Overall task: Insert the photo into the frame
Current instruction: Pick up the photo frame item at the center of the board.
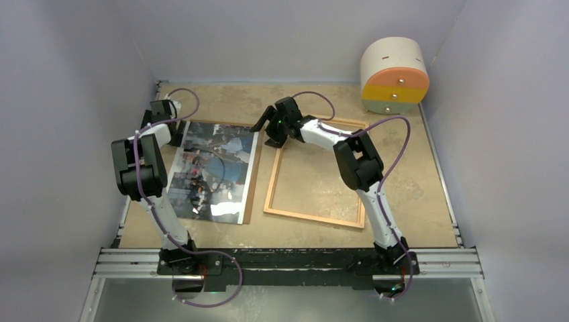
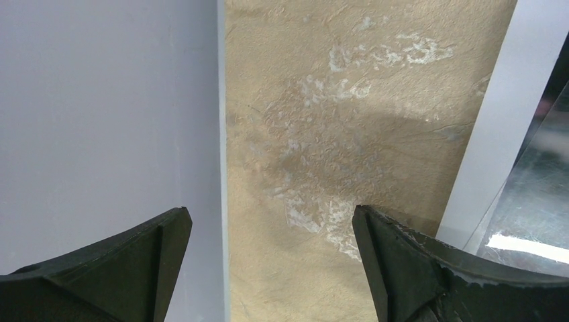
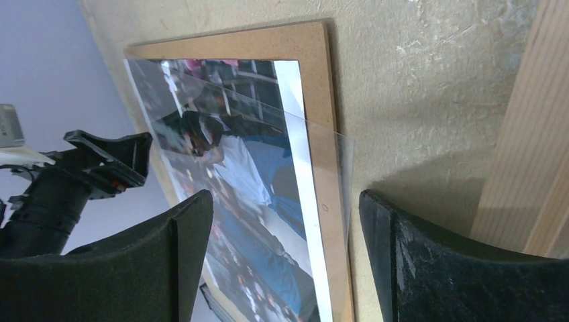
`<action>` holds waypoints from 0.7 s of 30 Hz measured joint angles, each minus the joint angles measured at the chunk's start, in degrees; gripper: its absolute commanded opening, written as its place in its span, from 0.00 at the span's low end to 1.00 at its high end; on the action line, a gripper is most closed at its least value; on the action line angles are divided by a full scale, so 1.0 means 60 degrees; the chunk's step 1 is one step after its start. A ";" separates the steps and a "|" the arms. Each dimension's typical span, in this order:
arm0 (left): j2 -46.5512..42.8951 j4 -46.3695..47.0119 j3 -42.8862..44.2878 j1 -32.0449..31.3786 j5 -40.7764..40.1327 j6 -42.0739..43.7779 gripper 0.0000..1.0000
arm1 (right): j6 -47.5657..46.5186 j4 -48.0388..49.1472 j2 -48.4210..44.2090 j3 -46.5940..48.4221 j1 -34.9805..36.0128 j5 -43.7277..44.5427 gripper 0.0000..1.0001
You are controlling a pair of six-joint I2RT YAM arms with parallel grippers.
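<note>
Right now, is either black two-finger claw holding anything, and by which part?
Nothing is held. The left gripper is open over the tan table; the right gripper is open at the edge of the glossy blue-toned photo print.

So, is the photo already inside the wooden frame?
No, the photo lies on the brown backing panel, to the left of the wooden frame.

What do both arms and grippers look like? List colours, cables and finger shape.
Both the left arm and right arm have white links with bulky black joint housings, and a purple cable loops along each. The left gripper and right gripper carry matte black, wedge-shaped fingers, scuffed at the edges.
</note>
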 measured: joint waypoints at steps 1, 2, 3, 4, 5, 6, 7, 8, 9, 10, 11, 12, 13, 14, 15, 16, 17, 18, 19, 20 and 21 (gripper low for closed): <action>0.0000 0.0000 0.0000 0.0000 0.0022 0.0004 0.99 | 0.0102 0.0229 0.0004 -0.0095 -0.0011 -0.0062 0.81; 0.0000 0.0000 0.0000 0.0000 0.0047 0.0007 0.99 | 0.0215 0.0455 0.0004 -0.0197 -0.0018 -0.0138 0.81; 0.0000 0.0000 0.0000 -0.0004 0.0080 0.0040 0.99 | 0.0328 0.0703 0.0007 -0.0306 -0.0029 -0.0215 0.80; 0.0000 0.0004 0.0000 -0.0007 0.0113 0.0066 0.99 | 0.0444 0.0933 0.0015 -0.0404 -0.0036 -0.0291 0.79; 0.0000 0.0004 0.0000 -0.0018 0.0138 0.0095 0.99 | 0.0554 0.1133 0.0033 -0.0481 -0.0051 -0.0386 0.78; 0.0000 0.0004 0.0000 -0.0033 0.0178 0.0135 0.99 | 0.0648 0.1308 0.0051 -0.0535 -0.0058 -0.0448 0.77; 0.0000 0.0004 0.0000 -0.0055 0.0204 0.0157 0.99 | 0.0739 0.1512 0.0069 -0.0601 -0.0069 -0.0514 0.76; 0.0000 0.0007 0.0000 -0.0080 0.0226 0.0189 0.99 | 0.0816 0.1690 0.0076 -0.0681 -0.0080 -0.0583 0.75; 0.0000 0.0011 0.0000 -0.0106 0.0259 0.0222 0.99 | 0.0889 0.1861 0.0076 -0.0772 -0.0087 -0.0637 0.74; 0.0000 0.0011 0.0000 -0.0138 0.0266 0.0248 0.99 | 0.0954 0.2051 0.0076 -0.0874 -0.0098 -0.0674 0.73; 0.0000 0.0015 0.0000 -0.0175 0.0299 0.0259 0.99 | 0.1024 0.2211 0.0069 -0.0965 -0.0102 -0.0692 0.72; 0.0000 0.0022 0.0000 -0.0208 0.0335 0.0310 0.98 | 0.1086 0.2455 0.0047 -0.1115 -0.0106 -0.0718 0.71; 0.0000 0.0029 0.0000 -0.0248 0.0364 0.0328 0.98 | 0.1144 0.2699 0.0015 -0.1282 -0.0113 -0.0739 0.70; 0.0000 0.0036 0.0000 -0.0277 0.0404 0.0368 0.98 | 0.1202 0.2922 -0.0026 -0.1446 -0.0113 -0.0747 0.69; 0.0000 0.0040 0.0000 -0.0310 0.0433 0.0390 0.97 | 0.1242 0.3078 -0.0051 -0.1552 -0.0113 -0.0743 0.68; 0.0000 0.0044 0.0000 -0.0342 0.0470 0.0397 0.96 | 0.1253 0.3202 -0.0084 -0.1654 -0.0117 -0.0736 0.66; 0.0000 0.0047 -0.0004 -0.0379 0.0503 0.0415 0.96 | 0.1253 0.3311 -0.0109 -0.1745 -0.0117 -0.0721 0.65; 0.0000 0.0047 -0.0007 -0.0397 0.0525 0.0433 0.95 | 0.1242 0.3359 -0.0138 -0.1803 -0.0113 -0.0710 0.65; 0.0000 0.0069 -0.0022 -0.0415 0.0546 0.0466 0.95 | 0.1235 0.3351 -0.0168 -0.1840 -0.0109 -0.0703 0.64; 0.0000 0.0087 -0.0044 -0.0430 0.0554 0.0477 0.95 | 0.1195 0.3333 -0.0208 -0.1887 -0.0098 -0.0648 0.64; 0.0000 0.0102 -0.0058 -0.0437 0.0554 0.0492 0.95 | 0.1093 0.3260 -0.0273 -0.1927 -0.0087 -0.0605 0.63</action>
